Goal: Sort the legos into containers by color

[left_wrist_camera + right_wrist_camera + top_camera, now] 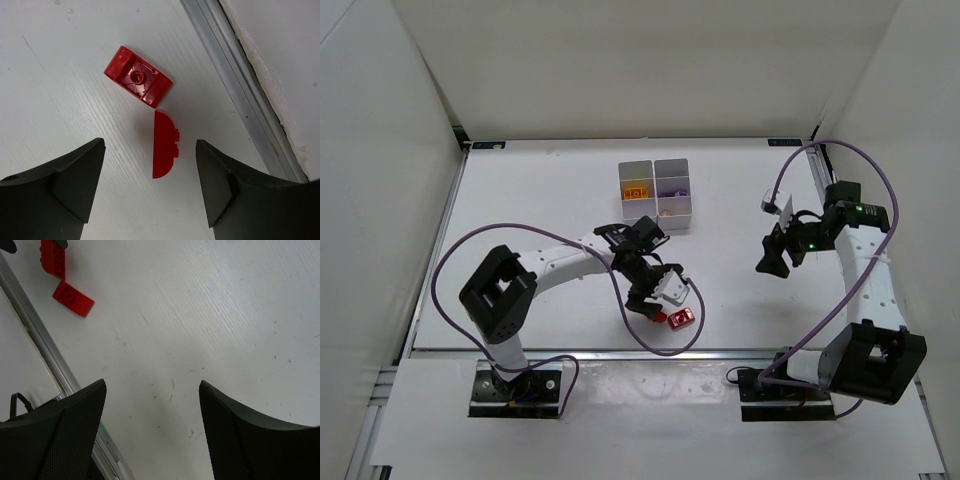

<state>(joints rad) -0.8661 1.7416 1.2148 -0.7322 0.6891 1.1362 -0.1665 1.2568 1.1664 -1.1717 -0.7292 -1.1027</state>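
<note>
Two red legos lie near the front edge of the table [550, 200], and the left gripper [650, 300] hangs right over them. The left arm [570, 262] reaches rightwards from its base with the wrist tipped down. Its jaws stand apart and hold nothing. The right arm [865, 275] is folded up on its own side. The right gripper [772, 262] points left and down over the table, well apart from the legos, with its jaws wide and gripping nothing.

Only the top view gives me the bins [665, 222], further back near the middle, with an orange brick [635, 192] in a left cell and a purple brick [671, 186] in a right one. From up there the red pair is just two blobs.

The left wrist view sorts them out. The hollow brick [138, 76] lies underside up, its long axis running from upper left to lower right. The half-round [164, 145] sits between the fingertips, touching neither. Its long axis runs straight up the frame, flat edge to the left and studs to the right. Its top tip meets a corner of the hollow brick. The rail [235, 85] runs just beside them.

The right wrist view catches the same pair in its top left corner.
</note>
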